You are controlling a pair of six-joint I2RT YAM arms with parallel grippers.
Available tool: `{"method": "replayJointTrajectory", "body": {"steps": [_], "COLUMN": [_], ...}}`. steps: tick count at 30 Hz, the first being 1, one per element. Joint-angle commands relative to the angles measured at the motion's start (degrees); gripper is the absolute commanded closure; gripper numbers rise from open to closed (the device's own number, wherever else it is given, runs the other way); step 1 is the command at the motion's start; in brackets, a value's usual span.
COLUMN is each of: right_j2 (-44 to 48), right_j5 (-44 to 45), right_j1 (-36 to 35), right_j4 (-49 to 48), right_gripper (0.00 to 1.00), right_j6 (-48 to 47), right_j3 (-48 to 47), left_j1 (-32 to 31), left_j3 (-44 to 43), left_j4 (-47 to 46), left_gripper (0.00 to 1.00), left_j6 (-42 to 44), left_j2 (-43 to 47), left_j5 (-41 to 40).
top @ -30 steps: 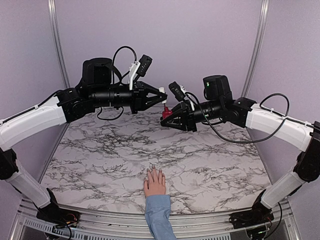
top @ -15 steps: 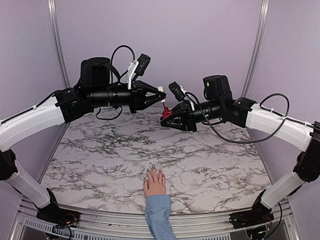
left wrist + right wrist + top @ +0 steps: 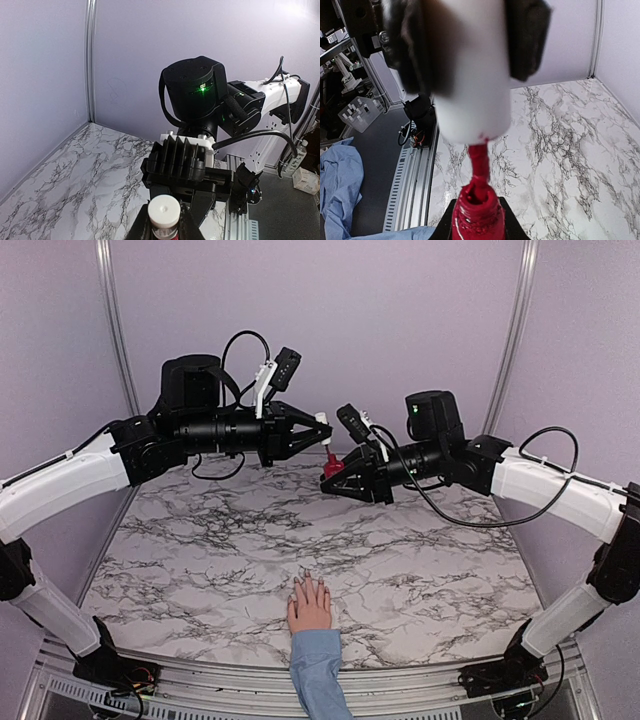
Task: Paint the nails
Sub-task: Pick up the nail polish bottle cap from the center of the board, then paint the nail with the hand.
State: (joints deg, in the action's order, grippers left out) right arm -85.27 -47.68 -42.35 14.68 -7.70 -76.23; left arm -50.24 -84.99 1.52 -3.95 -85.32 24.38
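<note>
A pale pink hand (image 3: 310,606) in a light blue sleeve (image 3: 318,670) lies flat at the table's near edge; its nails (image 3: 309,583) are too small to judge. High above the far side, my left gripper (image 3: 322,428) is shut on the white cap (image 3: 322,420). The cap (image 3: 165,210) shows between its fingers in the left wrist view. My right gripper (image 3: 331,473) is shut on the open dark red polish bottle (image 3: 333,465). In the right wrist view the cap (image 3: 470,75) hangs over the bottle (image 3: 477,217), and its red brush stem (image 3: 479,160) dips into the neck.
The marble table (image 3: 200,540) is walled by lilac panels at the back and sides. A metal rail (image 3: 200,690) runs along the near edge by the arm bases. Blue cloth (image 3: 340,185) lies beyond the rail in the right wrist view.
The left gripper with the cap has crept slightly up and to the left. The right gripper with the bottle and the hand have stayed put.
</note>
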Motion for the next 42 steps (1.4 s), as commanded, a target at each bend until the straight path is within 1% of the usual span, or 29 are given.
{"method": "replayJointTrajectory", "body": {"steps": [1, 10, 22, 34, 37, 42], "right_j2": [-1.05, -0.78, 0.75, 1.90, 3.07, 5.54], "right_j5": [-0.40, 0.36, -1.08, -0.89, -0.20, 0.70], "right_j1": [-1.05, -1.35, 0.05, 0.53, 1.42, 3.56], "right_j4": [0.73, 1.15, -1.25, -1.67, -2.64, -3.36], "right_gripper": [1.00, 1.00, 1.00, 1.00, 1.00, 1.00], "right_j6": [-1.38, -1.62, 0.33, 0.75, 2.16, 4.16], "right_j3": [-1.59, -1.65, 0.57, 1.52, 2.51, 5.48], "left_j1": [0.26, 0.32, 0.92, 1.44, 1.67, 1.74], "left_j3": [-0.27, -0.58, 1.03, 1.74, 1.96, 2.11], "left_j4": [-3.54, -3.79, -3.45, -3.70, -3.60, -0.81], "left_gripper": [1.00, 1.00, 1.00, 1.00, 1.00, 1.00], "left_j6": [-1.47, -1.68, -1.23, -2.14, -4.19, -8.58], "left_j2": [0.49, 0.24, 3.00, 3.62, 3.47, 2.72], "left_j5": [0.94, 1.63, -0.53, -1.25, -3.67, -12.44]}}
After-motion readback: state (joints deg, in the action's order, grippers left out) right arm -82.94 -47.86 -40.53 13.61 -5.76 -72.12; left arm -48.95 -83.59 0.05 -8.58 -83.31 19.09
